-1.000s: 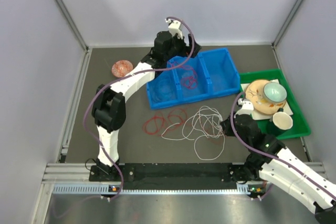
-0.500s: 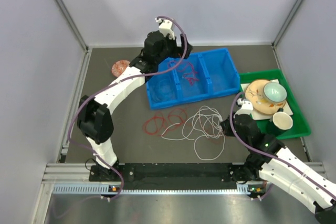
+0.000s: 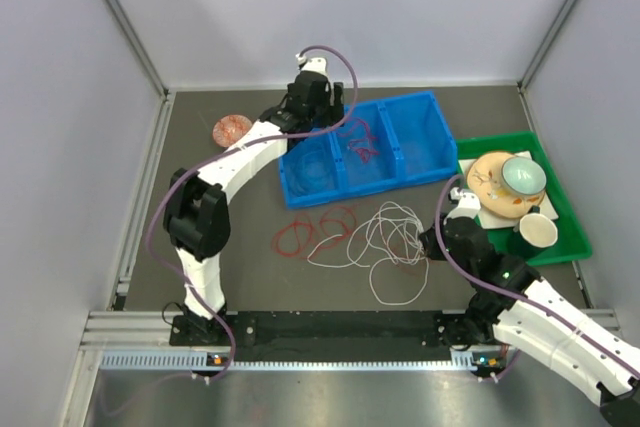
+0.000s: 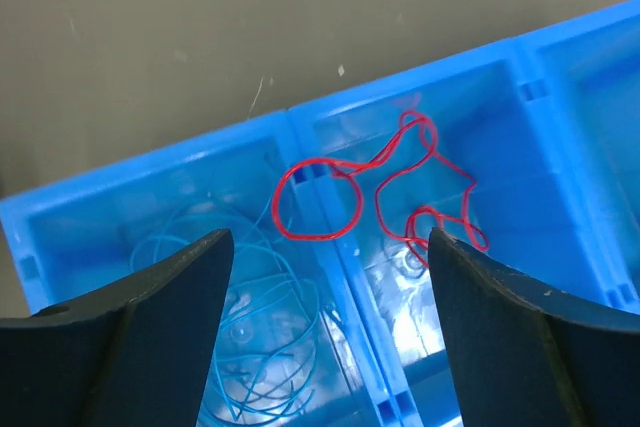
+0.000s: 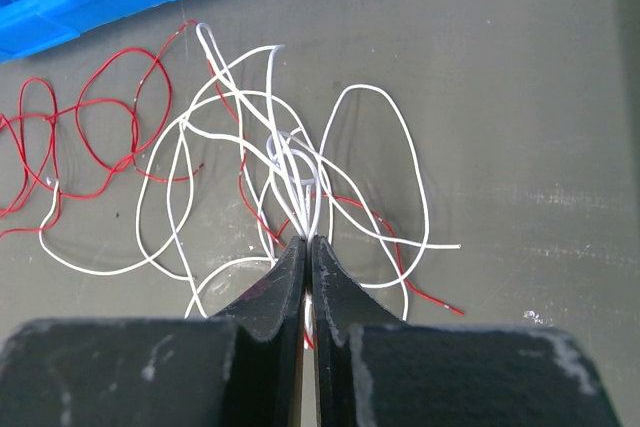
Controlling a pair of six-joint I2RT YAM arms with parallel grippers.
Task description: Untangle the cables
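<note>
In the blue bin (image 3: 400, 179), red cable (image 4: 312, 238) and blue cable (image 4: 285, 292) are lying done, left gripper (image 4: 325, 247) hanging spread above. Right gripper (image 5: 307, 242) is pinching the white cables (image 5: 300, 172), looking tangled with red strands (image 5: 120, 162) outside.

No legible text, label, brand, number or sign appears on any surface in the three camera views.

The left hand (image 4: 327, 239) gapes over a blue bin (image 4: 440, 67), red cable (image 4: 378, 190) across its divider, blue cable (image 4: 255, 352) coiled beside.

Bare mat (image 3: 255, 282) at left front; cables (image 3: 385, 237) mid-table, blue bin (image 3: 443, 137) behind, green tray (image 3: 490, 139) right.
</note>
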